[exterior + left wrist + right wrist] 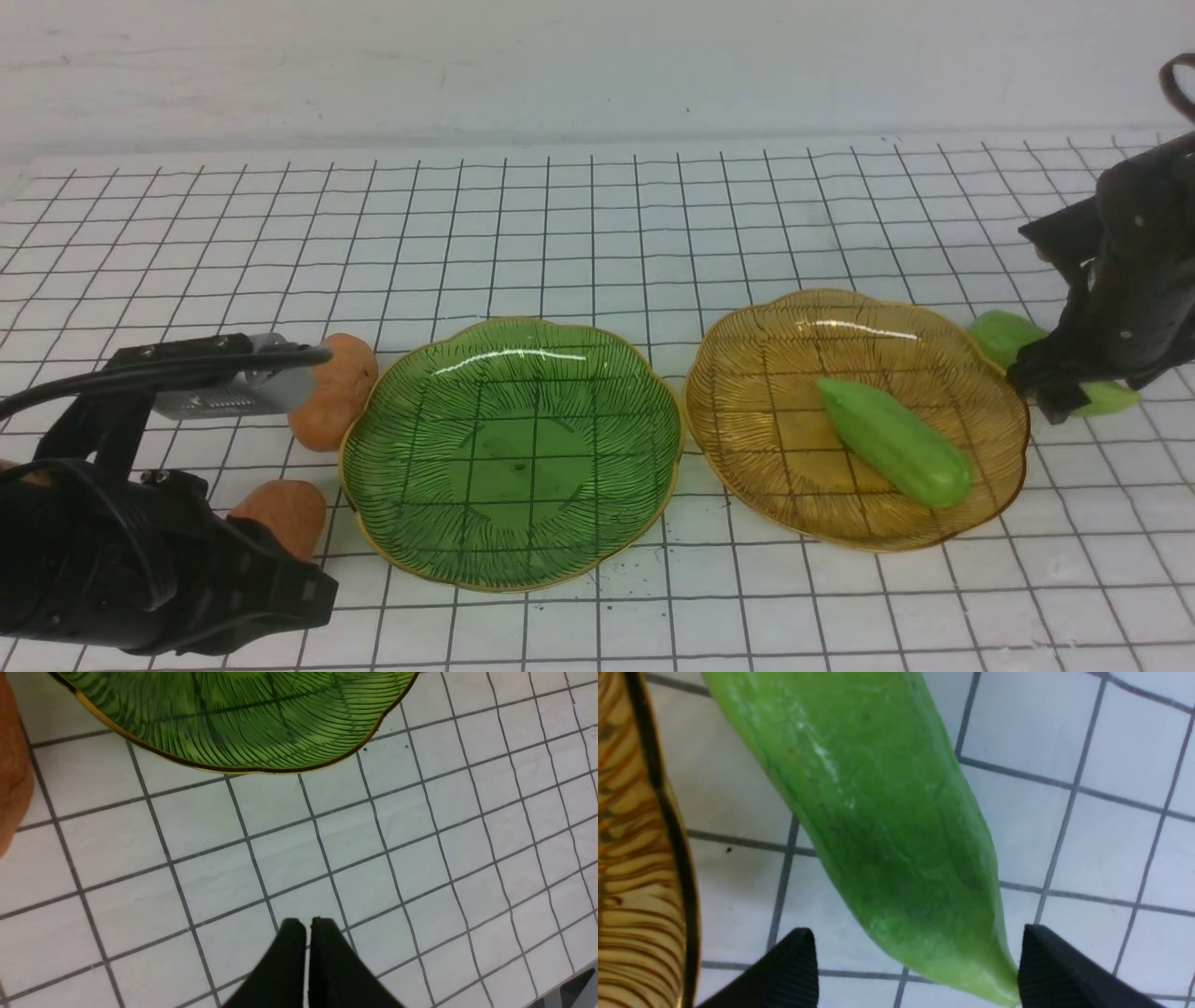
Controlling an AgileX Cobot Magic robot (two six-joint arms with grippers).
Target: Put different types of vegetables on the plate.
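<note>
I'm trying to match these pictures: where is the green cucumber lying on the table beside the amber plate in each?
Front view: the cucumber at far right, just outside the amber plate, partly hidden by the right gripper.
Right wrist view: fills the middle, tapered end between the open jaws.
Left wrist view: not in it.
Shared landmark: the amber plate's gold rim beside it, in front and right wrist views.

Green plate [560, 448] glossy and translucent, glass-like, rim edged in gold, amber plate [775, 373] finished alike, cucumber-like piece [887, 835] smooth with a waxy sheen, potato-like piece [334, 392] matt and faintly dimpled, table [597, 205] covered in matt white gridded sheet, right gripper [917, 931] fitted with ribbed, matt black fingers [794, 970]
</note>
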